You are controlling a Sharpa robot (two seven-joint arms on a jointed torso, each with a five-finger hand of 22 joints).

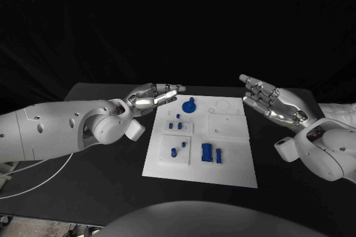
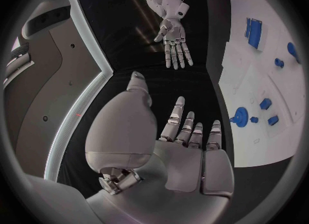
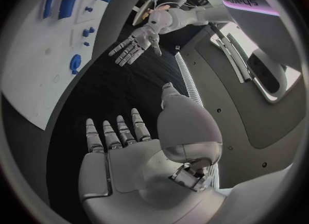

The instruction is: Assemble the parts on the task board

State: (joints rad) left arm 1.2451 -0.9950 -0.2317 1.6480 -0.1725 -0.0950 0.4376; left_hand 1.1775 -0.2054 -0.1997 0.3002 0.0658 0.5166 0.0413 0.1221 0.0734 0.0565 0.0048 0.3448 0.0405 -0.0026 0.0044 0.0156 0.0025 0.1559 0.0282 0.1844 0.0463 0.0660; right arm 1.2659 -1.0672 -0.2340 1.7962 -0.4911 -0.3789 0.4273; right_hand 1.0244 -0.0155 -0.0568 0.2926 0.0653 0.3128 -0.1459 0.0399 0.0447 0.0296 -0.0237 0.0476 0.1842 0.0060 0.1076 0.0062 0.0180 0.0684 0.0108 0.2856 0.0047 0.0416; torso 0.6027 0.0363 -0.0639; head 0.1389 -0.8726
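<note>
You have both the left robot hand (image 1: 154,97) and the right robot hand (image 1: 273,102) spread and holding nothing beside the task board (image 1: 233,167), whose blue parts (image 1: 211,152) sit on it, fitting either stage.

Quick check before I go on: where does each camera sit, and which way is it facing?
Head view: on the robot's head, looking down at the task board; both arms enter, left robot hand, right robot hand.
Left wrist view: behind the left robot hand, facing the board and right robot hand.
Right wrist view: behind the right robot hand, facing the left robot hand.
All three share the board and both open hands.
</note>
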